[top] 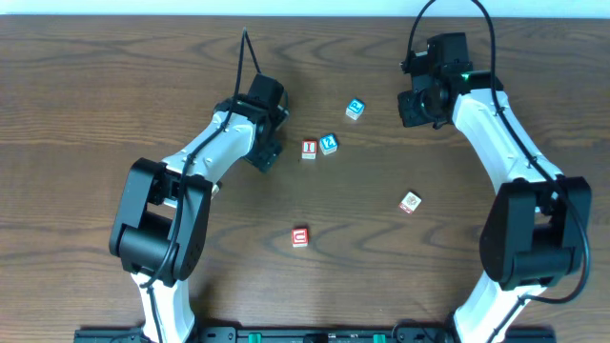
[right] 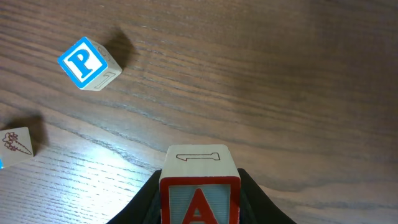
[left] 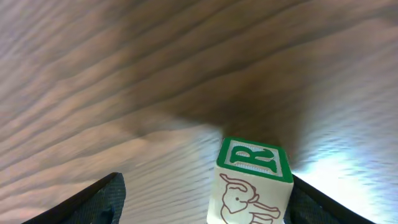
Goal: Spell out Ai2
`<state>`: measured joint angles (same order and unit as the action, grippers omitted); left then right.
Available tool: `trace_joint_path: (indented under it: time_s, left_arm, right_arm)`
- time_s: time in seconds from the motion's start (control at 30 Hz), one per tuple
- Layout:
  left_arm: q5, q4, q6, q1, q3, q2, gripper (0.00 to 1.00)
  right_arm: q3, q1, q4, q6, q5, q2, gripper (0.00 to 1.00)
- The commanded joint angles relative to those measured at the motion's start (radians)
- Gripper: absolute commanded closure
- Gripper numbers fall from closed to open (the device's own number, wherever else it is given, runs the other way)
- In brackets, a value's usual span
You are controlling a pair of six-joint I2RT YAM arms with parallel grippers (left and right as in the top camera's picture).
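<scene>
Overhead shows the wooden table [top: 95,76] and both arms reaching to its far half. The left claw [top: 265,152] hangs near the red I block [top: 309,150], which sits just beside the blue 2 block [top: 329,144]. The right claw [top: 419,107] hangs near the blue P block [top: 355,109]. A red block [top: 300,237] and a pale block [top: 410,202] lie nearer the bases. Only the wrist views show what is at each claw. The right claw is clamped on the A block [right: 199,199]. The left claw's fingers [left: 106,199] stand wide apart, with a green R block [left: 254,177] between them, close against one side.
</scene>
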<state>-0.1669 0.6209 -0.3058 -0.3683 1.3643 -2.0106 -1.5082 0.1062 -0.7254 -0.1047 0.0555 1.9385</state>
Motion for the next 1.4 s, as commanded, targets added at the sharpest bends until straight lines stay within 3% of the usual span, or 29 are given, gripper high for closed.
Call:
trace_joint_path:
  time_s: [0.0, 0.3, 0.43, 0.67, 1.1, 1.37]
  left_arm:
    - [-0.135, 0.007, 0.048, 0.016, -0.006, -0.011, 0.20]
    - [-0.157, 0.082, 0.203, 0.159, -0.006, -0.008, 0.18]
    - [-0.086, 0.114, 0.242, 0.229, -0.001, 0.029, 0.18]
    - [0.031, 0.126, 0.243, 0.284, 0.035, 0.214, 0.12]
    - [0.029, 0.160, 0.281, 0.301, 0.040, 0.615, 0.05]
    - [0.071, 0.251, 0.336, 0.448, 0.040, 0.736, 0.05]
  right_arm:
    - [-0.022, 0.012, -0.001, 0.018, 0.002, -0.004, 0.87]
    - [-0.022, 0.041, 0.000, 0.018, 0.001, -0.004, 0.87]
    - [-0.033, 0.066, -0.006, 0.020, 0.006, -0.004, 0.87]
    - [-0.139, 0.166, -0.024, 0.042, 0.009, -0.018, 0.87]
    - [-0.245, 0.418, -0.029, 0.161, 0.056, -0.018, 0.89]
    - [-0.243, 0.551, -0.039, 0.307, 0.032, 0.000, 0.87]
